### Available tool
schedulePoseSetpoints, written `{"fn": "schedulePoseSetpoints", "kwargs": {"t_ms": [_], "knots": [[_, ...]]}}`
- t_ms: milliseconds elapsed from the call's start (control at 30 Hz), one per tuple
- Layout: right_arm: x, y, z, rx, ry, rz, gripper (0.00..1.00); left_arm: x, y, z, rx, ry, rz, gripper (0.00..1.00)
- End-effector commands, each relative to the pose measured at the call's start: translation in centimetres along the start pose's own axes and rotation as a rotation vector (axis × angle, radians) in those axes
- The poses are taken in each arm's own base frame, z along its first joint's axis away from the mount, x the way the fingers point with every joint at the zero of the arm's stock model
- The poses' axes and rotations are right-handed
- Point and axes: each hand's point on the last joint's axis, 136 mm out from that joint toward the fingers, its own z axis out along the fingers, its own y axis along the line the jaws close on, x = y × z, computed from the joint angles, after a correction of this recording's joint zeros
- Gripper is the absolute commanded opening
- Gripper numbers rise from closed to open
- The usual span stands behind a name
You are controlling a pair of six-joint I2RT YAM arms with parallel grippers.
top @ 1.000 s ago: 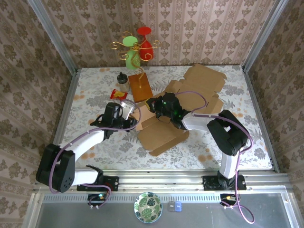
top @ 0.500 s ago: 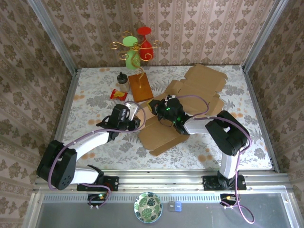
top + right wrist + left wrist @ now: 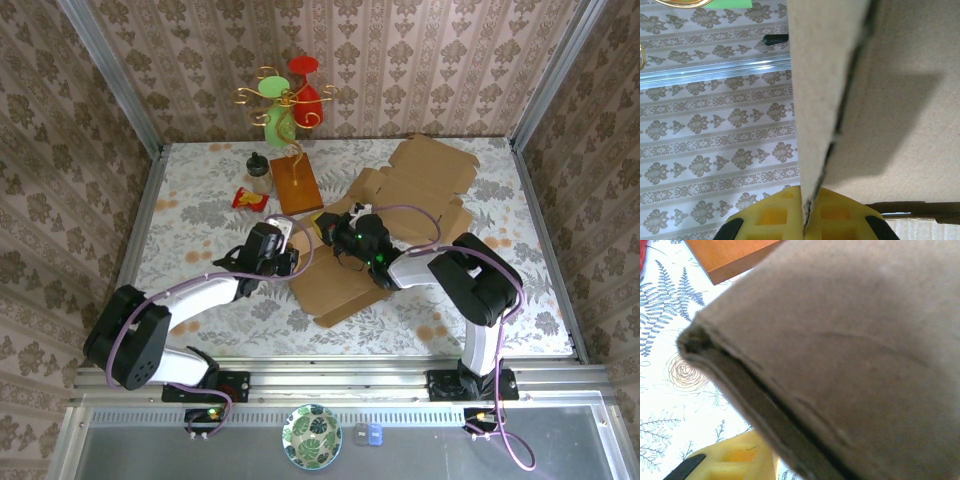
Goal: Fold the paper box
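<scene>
table: floral cloth [image 3: 190,225], both arms reach in from 6 o'clock.
left gripper: [image 3: 286,250] about 9 o'clock of table centre, right at the box's left edge. In the wrist view cardboard sits very close to the lens, with one yellow pad [image 3: 727,462] low at 7 o'clock. The jaws are partly apart, not clamped.
packet: red [image 3: 248,198], flat, 10 o'clock, just beside the bottle.
bottle: small, dark cap [image 3: 259,172], upright, 11 o'clock.
stand: gold wire with green and red cups [image 3: 285,100], 12 o'clock by the back wall.
block: orange-brown [image 3: 295,183], lying flat between bottle and box, at 12 o'clock of the left gripper.
bowl: green pattern [image 3: 311,437], off the table on the front ledge, 6 o'clock.
right gripper: [image 3: 328,226] near table centre, over the box's left part, jaws together on a raised flap [image 3: 815,100]. In the wrist view the flap's edge runs down between the yellow pads.
box: brown cardboard [image 3: 425,180], mostly flat and unfolded, spread from centre out to 2 o'clock, with one panel reaching toward 6 o'clock.
</scene>
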Motion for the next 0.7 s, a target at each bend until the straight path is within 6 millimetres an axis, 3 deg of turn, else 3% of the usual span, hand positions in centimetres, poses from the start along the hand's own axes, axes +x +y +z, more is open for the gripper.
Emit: {"fn": "schedulePoseSetpoints", "kwargs": {"t_ms": [0, 300, 667], "knots": [[0.5, -3.0, -0.1, 0.071, 0.008, -0.007, 0.00, -0.7, 0.1, 0.4, -0.031, -0.032, -0.039, 0.32], [0.4, -3.0, -0.2, 0.072, 0.004, 0.002, 0.00, -0.8, 0.4, 0.6, -0.115, -0.059, -0.120, 0.26], [0.6, -3.5, -0.2, 0.074, 0.002, 0.013, 0.00, -0.7, -0.4, 1.6, -0.156, -0.067, -0.220, 0.26]]}}
